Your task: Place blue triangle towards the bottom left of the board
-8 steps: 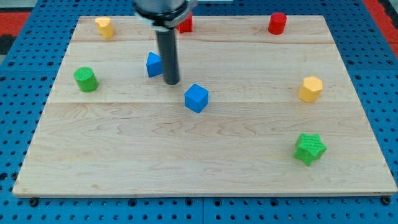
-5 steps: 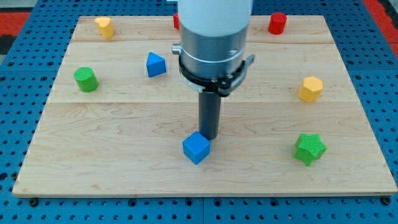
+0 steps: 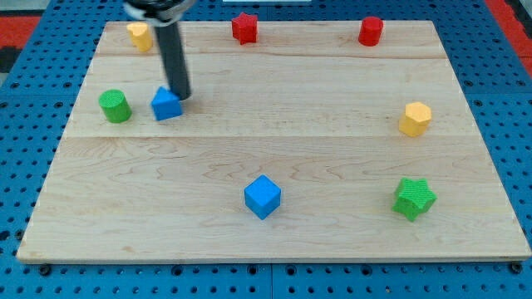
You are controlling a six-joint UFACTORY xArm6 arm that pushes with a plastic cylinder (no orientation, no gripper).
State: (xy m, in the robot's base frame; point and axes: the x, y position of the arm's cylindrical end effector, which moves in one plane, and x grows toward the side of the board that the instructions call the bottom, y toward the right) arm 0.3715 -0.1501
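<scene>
The blue triangle lies on the wooden board in the upper left part, just right of a green cylinder. My tip rests on the board at the triangle's upper right edge, touching or nearly touching it. The dark rod rises from there toward the view's top left. A blue cube sits low in the middle of the board.
A yellow block sits at the top left, a red star at the top middle, a red cylinder at the top right. A yellow hexagon block is at the right, a green star at the lower right.
My tip left the blue cube low in the middle and moved up left to the blue triangle. The triangle has shifted left and slightly down, closer to the green cylinder.
</scene>
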